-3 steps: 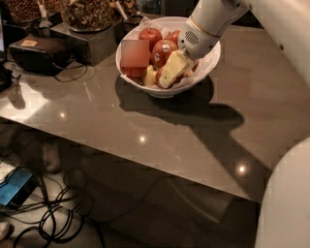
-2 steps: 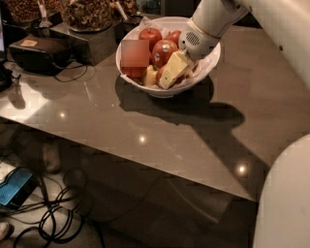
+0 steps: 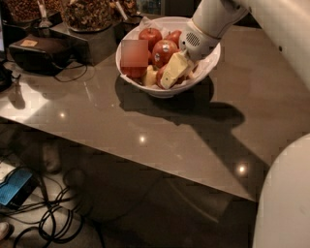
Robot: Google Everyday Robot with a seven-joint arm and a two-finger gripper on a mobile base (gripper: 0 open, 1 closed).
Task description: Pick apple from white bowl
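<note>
The white bowl (image 3: 206,65) stands at the back of the table, with white paper at its far rim. It holds several red apples and pale yellow-green ones. One red apple (image 3: 149,35) lies at the back, and one with a white sticker (image 3: 164,50) lies in the middle. My gripper (image 3: 170,72) reaches down into the bowl from the upper right, at the front of the pile, right beside the sticker apple. A sliver of red apple (image 3: 159,75) shows against it. A blurred square hides the left part of the bowl.
A grey table (image 3: 145,131) carries the bowl. Dark containers of snacks (image 3: 87,14) and a black device (image 3: 36,51) with a cord stand at the back left. Cables (image 3: 53,218) and a blue item (image 3: 14,186) lie on the floor below. My white arm (image 3: 286,43) fills the right side.
</note>
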